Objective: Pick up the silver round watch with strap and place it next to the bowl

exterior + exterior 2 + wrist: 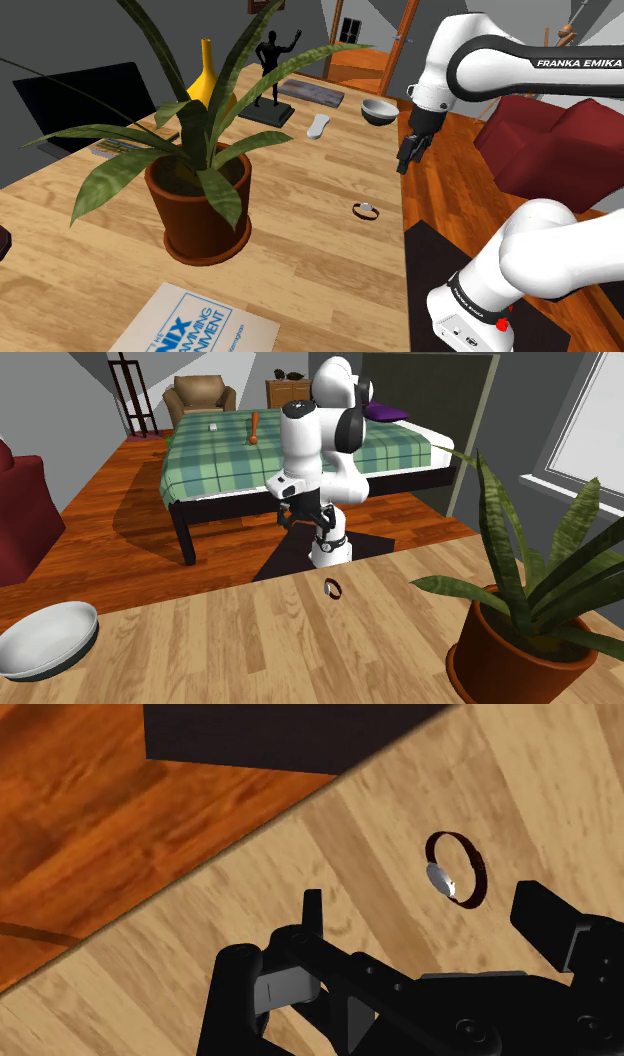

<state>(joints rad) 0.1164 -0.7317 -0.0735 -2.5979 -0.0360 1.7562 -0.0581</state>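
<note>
Our fingers [548,916] stood open and empty, up in the air over the edge of the wooden surface [300,270]. The watch [367,210] lay on the surface near that edge, well apart from the bowl [378,110].

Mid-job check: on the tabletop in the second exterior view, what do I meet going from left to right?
Bowl → watch → potted plant.
</note>
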